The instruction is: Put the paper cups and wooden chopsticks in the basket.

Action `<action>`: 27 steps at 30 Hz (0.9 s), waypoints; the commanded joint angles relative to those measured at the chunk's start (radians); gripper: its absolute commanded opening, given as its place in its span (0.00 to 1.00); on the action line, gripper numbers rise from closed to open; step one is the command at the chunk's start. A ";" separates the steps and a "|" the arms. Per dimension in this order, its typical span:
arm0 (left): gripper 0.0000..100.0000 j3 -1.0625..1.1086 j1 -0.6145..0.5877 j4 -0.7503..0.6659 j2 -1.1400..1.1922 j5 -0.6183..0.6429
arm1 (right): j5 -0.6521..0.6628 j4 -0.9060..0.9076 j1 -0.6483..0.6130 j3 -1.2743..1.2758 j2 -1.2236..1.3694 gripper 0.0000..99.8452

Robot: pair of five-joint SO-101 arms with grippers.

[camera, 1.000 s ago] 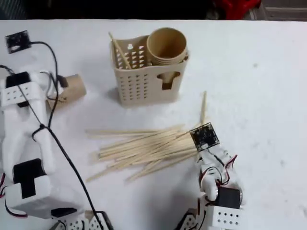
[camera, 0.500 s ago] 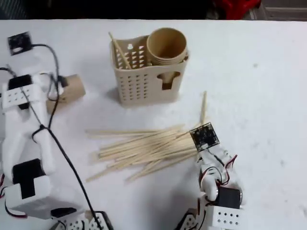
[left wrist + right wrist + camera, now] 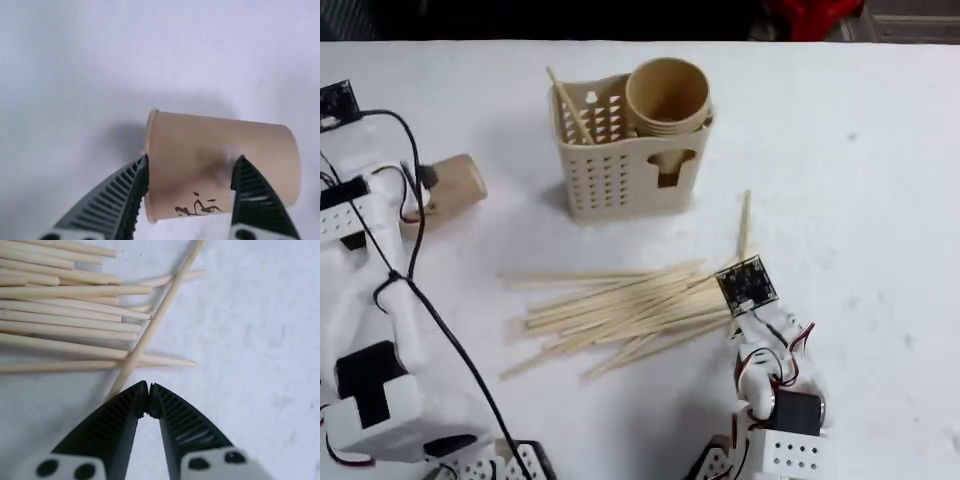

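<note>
My left hand is open over one paper cup that lies on its side, at 9 o'clock from the basket. The two fingers stand apart, one by the rim and one over the wall, I think because a lying cup can only be taken across its body. From the shadow under it I judge it lies on the counter, but I am not sure.

The basket has two compartments. In the 9 o'clock one leans a single chopstick, held up by the wall. In the 3 o'clock one stand the stacked cups, nested so that they take little room. I see at least two rims, but an exact count I cannot give.

At 6 o'clock from the basket lies the pile of chopsticks, nearly parallel. They are about twenty by my estimate, because they overlap too much to count. One more stick crosses the pile's 3 o'clock end and points to 12 o'clock.

My right hand is closed and empty, its tips near the end of this crossing stick. I think this stick is the easiest to take first, because it seems to lie on top.
</note>
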 commanded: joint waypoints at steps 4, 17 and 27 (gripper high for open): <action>0.27 0.049 0.068 -0.063 -0.015 -0.014 | 0.006 0.004 -0.005 0.008 -0.008 0.02; 0.28 -0.301 0.002 0.296 -0.008 -0.017 | 0.006 0.004 -0.005 0.008 -0.008 0.02; 0.28 -0.244 -0.013 0.189 0.136 -0.014 | 0.006 0.004 -0.005 0.008 -0.008 0.02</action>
